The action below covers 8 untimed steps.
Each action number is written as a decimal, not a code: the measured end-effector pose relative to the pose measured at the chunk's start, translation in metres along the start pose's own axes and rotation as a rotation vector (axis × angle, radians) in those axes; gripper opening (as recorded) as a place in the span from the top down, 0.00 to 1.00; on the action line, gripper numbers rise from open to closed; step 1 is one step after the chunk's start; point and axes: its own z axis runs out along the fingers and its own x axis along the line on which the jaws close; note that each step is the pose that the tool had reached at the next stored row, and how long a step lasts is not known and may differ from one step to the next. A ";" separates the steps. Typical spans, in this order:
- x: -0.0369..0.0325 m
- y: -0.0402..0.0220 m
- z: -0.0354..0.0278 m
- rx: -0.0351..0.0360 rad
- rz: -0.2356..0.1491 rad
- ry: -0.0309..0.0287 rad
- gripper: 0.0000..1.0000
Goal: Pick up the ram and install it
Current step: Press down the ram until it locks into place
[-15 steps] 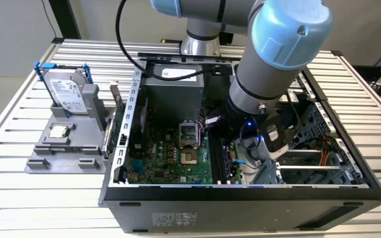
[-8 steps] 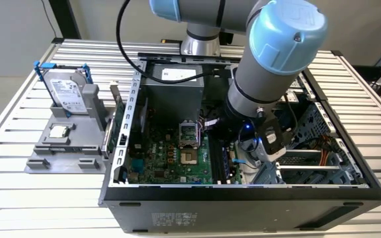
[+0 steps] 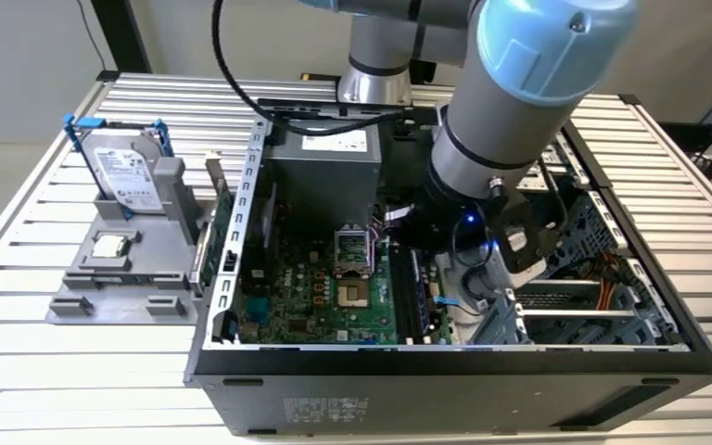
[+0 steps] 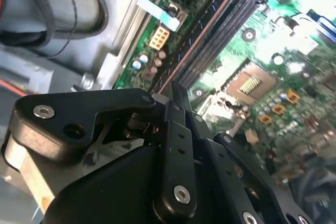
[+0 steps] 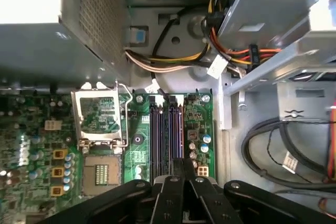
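A slatted metal table (image 3: 34, 371) carries an open computer case (image 3: 455, 371). Inside, near its middle, the gripper (image 5: 183, 167) pinches the ram (image 5: 177, 135) edge-on over the motherboard (image 3: 319, 297) slots.

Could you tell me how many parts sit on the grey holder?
2: the silver hard drive stands upright at the back of the grey holder; the small square CPU chip lies flat in front of it. Its uprights might hide another.
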 end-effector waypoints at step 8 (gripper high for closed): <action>0.0001 0.0035 -0.0183 0.0001 0.000 0.0000 1.00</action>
